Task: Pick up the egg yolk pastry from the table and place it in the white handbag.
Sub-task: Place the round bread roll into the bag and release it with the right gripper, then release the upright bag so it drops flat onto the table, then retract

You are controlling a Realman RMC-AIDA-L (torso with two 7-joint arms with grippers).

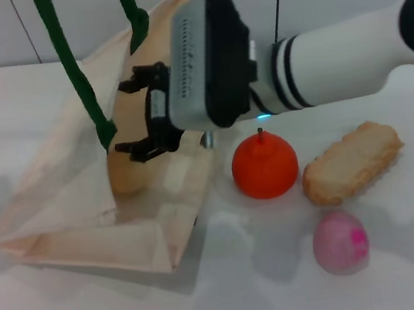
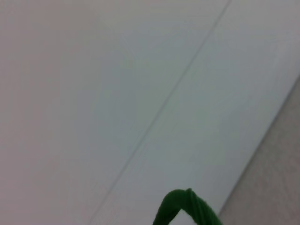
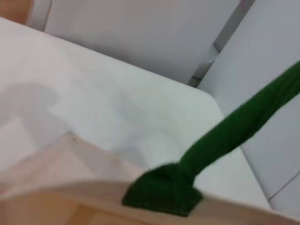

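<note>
Head view: right gripper (image 1: 141, 116) is spread wide at the white handbag (image 1: 65, 199) mouth; egg yolk pastry (image 1: 126, 175) lies inside. Withdrawal should be kept clear of the green handles (image 1: 73, 66).

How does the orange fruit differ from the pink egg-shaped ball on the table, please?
The orange fruit is solid bright orange; the pink egg-shaped ball is pale pink with a darker pink blotch. The fruit is larger and has a small stem on top, while the ball is smaller and bare. The fruit lies nearer the white handbag; the ball sits closer to the head camera. Both are rounded and rest on the table.
</note>
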